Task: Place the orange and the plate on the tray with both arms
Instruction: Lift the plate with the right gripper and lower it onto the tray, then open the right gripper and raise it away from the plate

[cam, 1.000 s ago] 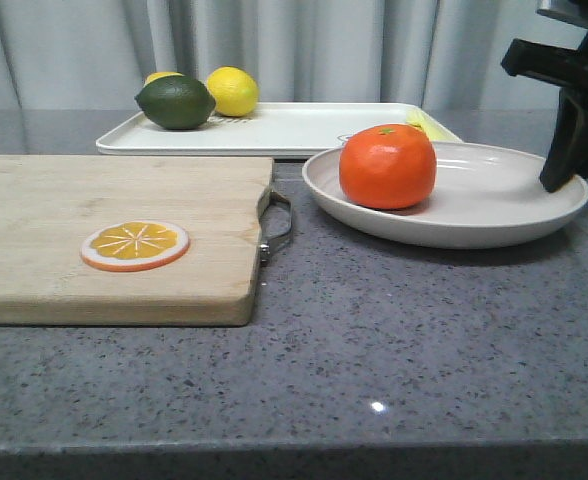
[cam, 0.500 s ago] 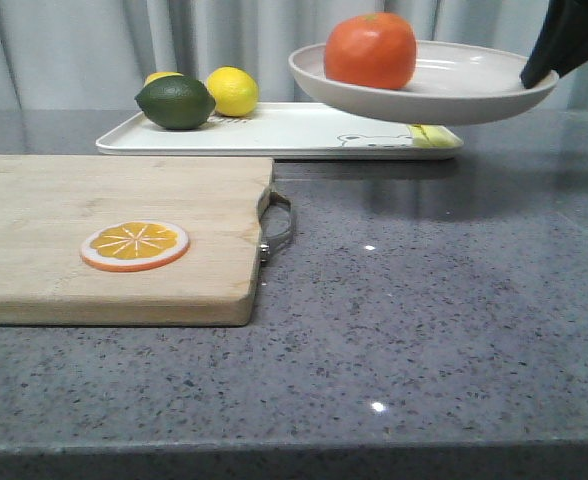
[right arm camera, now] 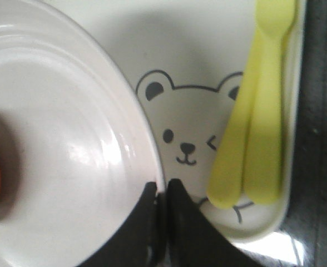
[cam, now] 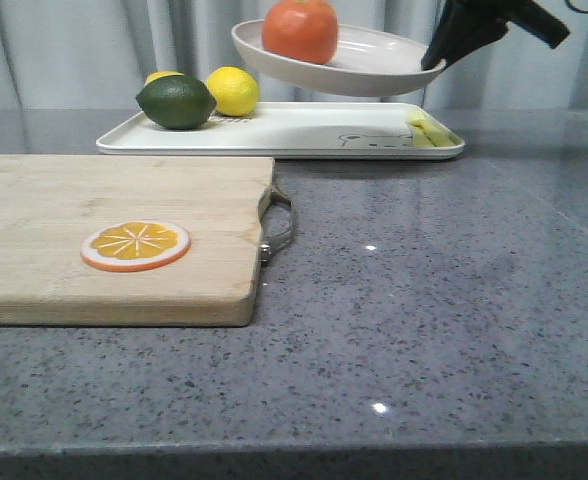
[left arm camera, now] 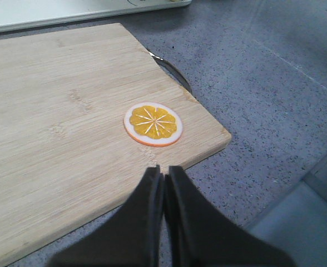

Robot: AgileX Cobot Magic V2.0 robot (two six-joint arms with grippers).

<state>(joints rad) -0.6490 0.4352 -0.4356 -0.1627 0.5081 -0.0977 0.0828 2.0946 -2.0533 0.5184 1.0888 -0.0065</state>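
Nearest, the left claw is hanging pressed together and empty in front of the cutting board on the surface. Farther back, the right claw is pinching the plate rim, carrying the orange above the tray; lowering and releasing remain.

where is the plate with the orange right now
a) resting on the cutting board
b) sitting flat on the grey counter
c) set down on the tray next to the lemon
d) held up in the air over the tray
d: the right gripper pinches the rim of the plate, which hangs above the tray with the orange in it.
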